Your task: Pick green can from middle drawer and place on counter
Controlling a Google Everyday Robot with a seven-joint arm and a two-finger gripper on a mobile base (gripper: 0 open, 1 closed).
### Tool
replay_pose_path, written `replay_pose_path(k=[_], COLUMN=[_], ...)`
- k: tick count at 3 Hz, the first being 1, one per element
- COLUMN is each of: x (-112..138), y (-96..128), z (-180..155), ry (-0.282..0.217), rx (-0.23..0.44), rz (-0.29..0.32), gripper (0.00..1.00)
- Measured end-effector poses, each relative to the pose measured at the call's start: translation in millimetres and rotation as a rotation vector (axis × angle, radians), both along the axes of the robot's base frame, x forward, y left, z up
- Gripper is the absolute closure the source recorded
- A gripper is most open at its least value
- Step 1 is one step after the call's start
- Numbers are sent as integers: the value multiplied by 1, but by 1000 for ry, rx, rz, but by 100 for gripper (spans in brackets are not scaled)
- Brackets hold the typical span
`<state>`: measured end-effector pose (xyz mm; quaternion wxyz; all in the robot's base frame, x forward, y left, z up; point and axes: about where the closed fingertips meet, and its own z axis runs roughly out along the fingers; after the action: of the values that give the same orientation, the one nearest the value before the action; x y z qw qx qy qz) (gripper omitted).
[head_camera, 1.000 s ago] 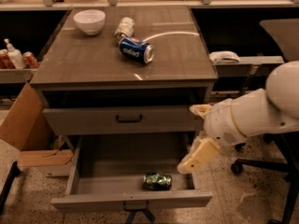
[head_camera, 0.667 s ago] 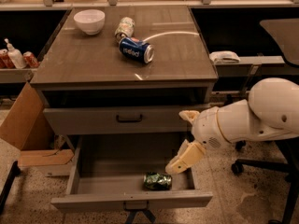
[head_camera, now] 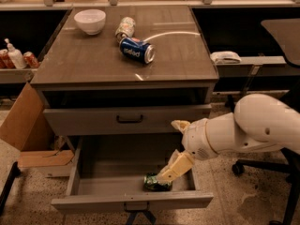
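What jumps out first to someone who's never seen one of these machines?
The bulky white arm at the right, whose gripper hangs low inside the open drawer, close over a small green can near its front. Up on the counter a blue can and a pale can lie on their sides, with a white bowl at the far left corner.

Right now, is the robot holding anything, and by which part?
No, nothing. The gripper is down in the open drawer, right at the green can, but no grip shows.
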<state>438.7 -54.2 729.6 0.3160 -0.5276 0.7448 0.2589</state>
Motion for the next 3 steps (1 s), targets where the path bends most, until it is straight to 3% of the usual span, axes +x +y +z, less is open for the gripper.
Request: replay_pose_path(k=[1, 2, 3], x=[3, 3, 7], y=[13, 13, 11], z=[-46, -46, -69], ry=[27, 27, 39], rx=[-1, -2, -41], rz=[14, 14, 11], gripper=[0, 0, 0])
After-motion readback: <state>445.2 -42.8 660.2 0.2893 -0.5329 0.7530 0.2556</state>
